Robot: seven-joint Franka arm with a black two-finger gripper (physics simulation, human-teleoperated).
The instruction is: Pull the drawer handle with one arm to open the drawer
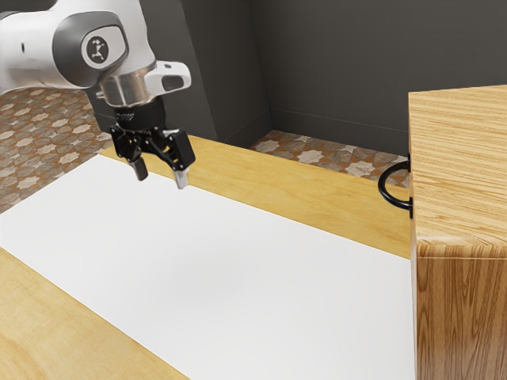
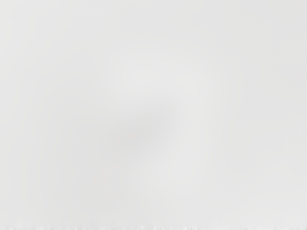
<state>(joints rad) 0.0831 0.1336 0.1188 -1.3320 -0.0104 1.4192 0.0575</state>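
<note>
Gripper (image 1: 161, 179): hanging above the white mat (image 1: 222, 269), pointing down, well apart from the handle (image 1: 393, 188); nothing held.
Fingers (image 1: 179, 170): spread, nothing between them; gap probably kept ready for slipping around the handle.
Handle: black loop on the side face of the wooden drawer unit (image 1: 459, 237), at the exterior view's right, facing toward the arm; standing proud of the wood, so room behind it for a finger.
Drawer unit: front face seen edge-on, no gap readable; judged not yet pulled out.
White mat, wrist view (image 2: 153, 57): flat on the bench (image 1: 309, 194), directly under the hand, with a faint grey shadow patch.
Step in hand: approach, by judgement; reach across the mat toward the exterior view's right needed, likely with a turn of the hand to meet the loop.
Risk: fingers striking the wooden face instead of closing around the loop.
</note>
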